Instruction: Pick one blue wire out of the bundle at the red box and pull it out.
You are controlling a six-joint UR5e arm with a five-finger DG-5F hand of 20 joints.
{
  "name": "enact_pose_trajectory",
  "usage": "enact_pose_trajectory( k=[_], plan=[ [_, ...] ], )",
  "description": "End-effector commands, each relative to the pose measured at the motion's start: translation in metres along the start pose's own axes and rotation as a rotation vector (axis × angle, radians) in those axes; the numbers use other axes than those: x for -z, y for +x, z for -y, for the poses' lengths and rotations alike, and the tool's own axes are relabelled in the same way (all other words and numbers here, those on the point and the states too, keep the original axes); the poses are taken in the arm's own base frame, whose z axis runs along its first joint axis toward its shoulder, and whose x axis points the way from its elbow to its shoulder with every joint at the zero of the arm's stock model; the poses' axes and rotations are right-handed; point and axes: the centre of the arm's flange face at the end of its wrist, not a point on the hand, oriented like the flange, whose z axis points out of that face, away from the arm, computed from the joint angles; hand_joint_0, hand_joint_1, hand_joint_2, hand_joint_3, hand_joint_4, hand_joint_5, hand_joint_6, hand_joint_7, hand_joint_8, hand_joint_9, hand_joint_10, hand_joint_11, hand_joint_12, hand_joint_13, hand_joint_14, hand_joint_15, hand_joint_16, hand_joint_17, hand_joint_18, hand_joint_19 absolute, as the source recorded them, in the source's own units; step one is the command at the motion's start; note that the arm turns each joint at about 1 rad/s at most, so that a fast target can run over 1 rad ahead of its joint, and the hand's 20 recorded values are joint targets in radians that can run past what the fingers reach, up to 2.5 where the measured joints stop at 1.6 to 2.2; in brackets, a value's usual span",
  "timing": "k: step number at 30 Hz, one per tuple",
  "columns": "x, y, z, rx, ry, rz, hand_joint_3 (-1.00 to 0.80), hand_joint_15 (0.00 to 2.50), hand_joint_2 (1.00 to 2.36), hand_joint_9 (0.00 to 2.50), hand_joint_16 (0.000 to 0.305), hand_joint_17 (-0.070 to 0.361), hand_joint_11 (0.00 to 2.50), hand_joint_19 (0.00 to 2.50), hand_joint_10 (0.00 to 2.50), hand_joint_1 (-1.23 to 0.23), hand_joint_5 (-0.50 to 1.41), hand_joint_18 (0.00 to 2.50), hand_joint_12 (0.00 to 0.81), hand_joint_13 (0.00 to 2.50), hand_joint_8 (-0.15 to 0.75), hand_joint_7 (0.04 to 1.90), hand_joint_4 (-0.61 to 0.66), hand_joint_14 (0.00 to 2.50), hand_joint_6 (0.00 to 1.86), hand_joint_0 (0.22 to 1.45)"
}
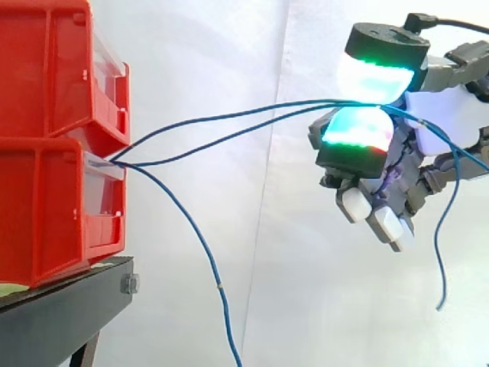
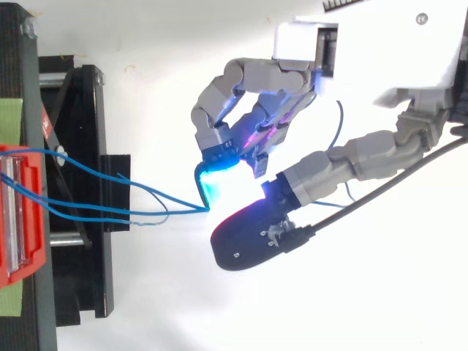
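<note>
- Side view: the red box [image 1: 46, 206] sits on the black stand [image 1: 61, 306], with a second red bin [image 1: 53, 69] stacked right on top of it
- blue wires [image 1: 306, 107] come out of the box's front slot, and two strands run away from the box, climbing a little, into the hand [image 1: 439, 126], which hangs well clear of the box
- the hand has those two strands pinched between two glowing pads [image 1: 374, 76], one above and one below, with its other fingers curled underneath
- past the pinch a wire tail [image 1: 436, 252] dangles on the far side from the box
- a third blue wire [image 1: 217, 279] droops from the same slot and drops below the stand
- Top view: same story, the strands [image 2: 175, 211] leave the box [image 2: 33, 248] spread apart, cross over the stand [image 2: 80, 278] and close to a single point at the cyan pad [image 2: 219, 179], squeezed against the dark-backed pad [image 2: 248, 238] beside it
</note>
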Motion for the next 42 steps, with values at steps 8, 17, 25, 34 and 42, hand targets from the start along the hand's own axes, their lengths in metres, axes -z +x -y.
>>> enact_pose_trajectory(
  k=[8,17,25,34,42],
  plan=[
    [-0.0001,0.0029,-0.001,-0.015,-0.001,-0.004,-0.28,0.56,1.01,1.11,0.055,0.125,0.53,0.58,0.01,-0.61,-0.11,0.8,0.418,0.97,0.329,1.13,0.12,0.02,0.91,0.56],
    [-0.0001,0.0019,-0.0007,-0.015,-0.001,-0.003,-0.31,0.56,1.01,1.16,0.055,0.124,0.52,0.6,0.01,-0.53,-0.1,0.79,0.417,0.98,0.328,1.15,0.13,0.02,0.9,0.56],
    [0.0,0.0008,-0.0003,-0.016,0.0,-0.001,-0.41,0.57,1.01,1.15,0.058,0.131,0.52,0.59,0.01,-0.42,-0.11,0.78,0.433,0.97,0.339,1.11,0.13,0.02,0.88,0.52],
    [0.0,-0.0011,0.0004,-0.016,0.0,0.0,-0.5,0.55,1.0,1.11,0.068,0.152,0.51,0.55,0.01,-0.52,-0.11,0.83,0.476,0.98,0.383,1.06,0.18,0.02,0.87,0.43],
    [0.0,-0.0012,0.0005,-0.016,0.001,0.002,-0.5,0.55,1.0,1.02,0.064,0.144,0.52,0.54,0.01,-0.69,-0.14,0.78,0.456,0.92,0.363,1.08,0.17,0.02,0.9,0.47]
  ],
)
